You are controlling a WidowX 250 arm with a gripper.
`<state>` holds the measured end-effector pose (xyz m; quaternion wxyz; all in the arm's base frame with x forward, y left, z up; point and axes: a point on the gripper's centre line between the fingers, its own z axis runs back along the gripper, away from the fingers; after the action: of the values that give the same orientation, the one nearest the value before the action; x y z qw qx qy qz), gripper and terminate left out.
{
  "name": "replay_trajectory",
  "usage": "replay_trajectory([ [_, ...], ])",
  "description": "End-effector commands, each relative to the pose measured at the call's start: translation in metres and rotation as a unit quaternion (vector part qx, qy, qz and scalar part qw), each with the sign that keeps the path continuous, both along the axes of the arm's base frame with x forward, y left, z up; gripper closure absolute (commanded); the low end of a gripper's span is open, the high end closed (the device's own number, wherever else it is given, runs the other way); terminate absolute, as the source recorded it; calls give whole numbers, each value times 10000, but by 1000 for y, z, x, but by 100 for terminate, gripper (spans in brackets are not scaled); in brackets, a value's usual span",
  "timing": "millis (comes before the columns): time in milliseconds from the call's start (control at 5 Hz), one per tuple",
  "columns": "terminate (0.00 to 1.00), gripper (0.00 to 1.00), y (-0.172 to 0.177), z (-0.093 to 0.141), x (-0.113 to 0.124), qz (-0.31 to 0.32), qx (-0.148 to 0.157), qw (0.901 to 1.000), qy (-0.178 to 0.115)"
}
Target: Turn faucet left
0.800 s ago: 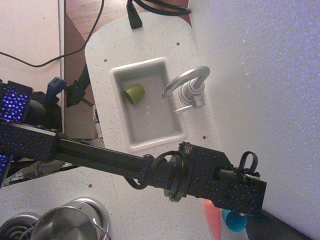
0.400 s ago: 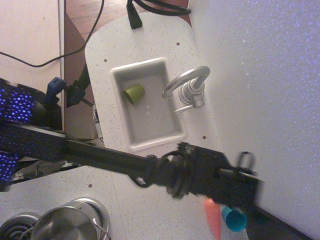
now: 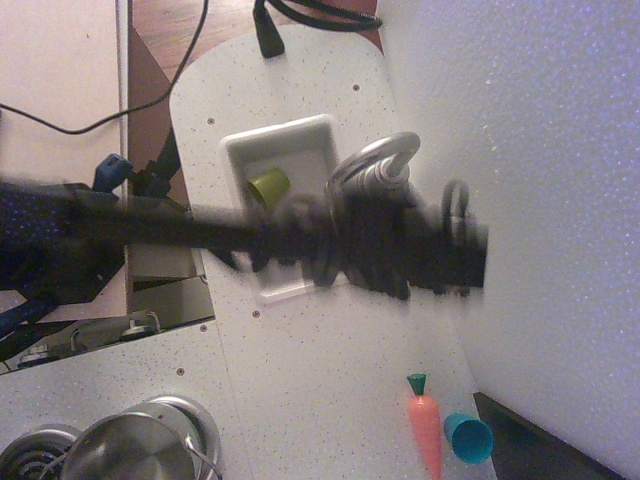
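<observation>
The black robot arm (image 3: 200, 235) has swung from the near counter up across the white rectangular sink (image 3: 290, 140) and is smeared by motion blur. Its gripper (image 3: 455, 250) now lies just beside the small shiny silver gooseneck faucet (image 3: 375, 165), at the sink's right edge by the wall. Whether the fingers are spread or pressed together cannot be told. Judgement: the approach is under way; the turn is not yet begun.

Count: one faucet, one olive-green cup (image 3: 268, 185) in the sink, one orange toy carrot (image 3: 426, 430), one teal cup (image 3: 468, 438), one steel pot (image 3: 130, 450).
</observation>
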<state>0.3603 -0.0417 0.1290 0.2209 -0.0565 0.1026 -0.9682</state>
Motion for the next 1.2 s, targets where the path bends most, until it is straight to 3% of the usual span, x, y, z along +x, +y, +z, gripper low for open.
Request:
replay_trajectory([
  [0,0,0,16,21,12,-8,141,9996,-238],
  [200,0,0,32,33,6,14,205,9995,-232],
  [400,0,0,75,43,-7,0,-63,9999,-95],
  [600,0,0,124,59,-19,-465,-375,9953,-760],
  [800,0,0,143,66,-13,-345,-850,9901,-1062],
  [1000,0,0,139,72,-1,-350,-572,9921,-1056],
])
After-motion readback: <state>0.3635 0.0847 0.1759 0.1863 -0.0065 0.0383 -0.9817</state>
